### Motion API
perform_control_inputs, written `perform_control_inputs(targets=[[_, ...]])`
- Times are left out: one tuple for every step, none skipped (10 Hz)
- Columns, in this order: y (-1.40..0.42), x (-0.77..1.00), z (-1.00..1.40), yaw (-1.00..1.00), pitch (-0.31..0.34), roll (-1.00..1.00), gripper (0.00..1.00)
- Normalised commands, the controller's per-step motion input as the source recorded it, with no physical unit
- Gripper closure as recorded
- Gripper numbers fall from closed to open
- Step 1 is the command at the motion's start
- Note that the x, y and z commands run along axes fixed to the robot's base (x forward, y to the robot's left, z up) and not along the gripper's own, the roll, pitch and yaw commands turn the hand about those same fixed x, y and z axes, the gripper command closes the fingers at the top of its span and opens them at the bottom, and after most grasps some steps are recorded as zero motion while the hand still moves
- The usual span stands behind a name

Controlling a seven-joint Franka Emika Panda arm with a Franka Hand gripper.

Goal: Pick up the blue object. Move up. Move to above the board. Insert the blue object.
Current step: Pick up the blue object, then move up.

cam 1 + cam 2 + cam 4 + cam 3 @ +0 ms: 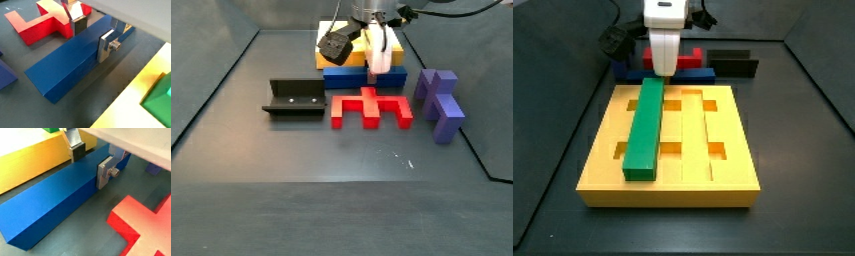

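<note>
One blue object [53, 203] flat on the floor between the board [358, 42] and the red piece [369, 107], not yet lifted. Straddled by the gripper [90, 162], one silver finger [105, 172] against each long side; looks clenched on the bar, though full squeeze hard to confirm. Green bar [645, 130] already seated in a board groove. Remaining, judging by this: lifting, carrying over the board, inserting.

Blue object and board, side by side

The blue object [362, 79], a long royal-blue bar, lies flat between the gripper [381, 68] jaws, alongside the grooved yellow board [727, 150].
</note>
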Motion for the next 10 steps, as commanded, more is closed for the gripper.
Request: perform_control_inputs(targets=[[0.00, 0.00, 0.00, 0.00, 0.000, 0.00, 1.00], [0.00, 0.00, 0.00, 0.00, 0.000, 0.00, 1.00], [0.00, 0.00, 0.00, 0.00, 0.000, 0.00, 1.00], [0.00, 0.00, 0.00, 0.00, 0.000, 0.00, 1.00], [0.00, 0.00, 0.00, 0.00, 0.000, 0.00, 1.00], [0.00, 0.00, 0.00, 0.00, 0.000, 0.00, 1.00], [0.00, 0.00, 0.83, 0.00, 0.000, 0.00, 1.00], [0.07, 0.02, 0.83, 0.01, 0.001, 0.01, 1.00], [0.04, -0.01, 0.52, 0.01, 0.035, -0.01, 1.00], [0.02, 0.02, 0.23, 0.01, 0.018, -0.03, 1.00]])
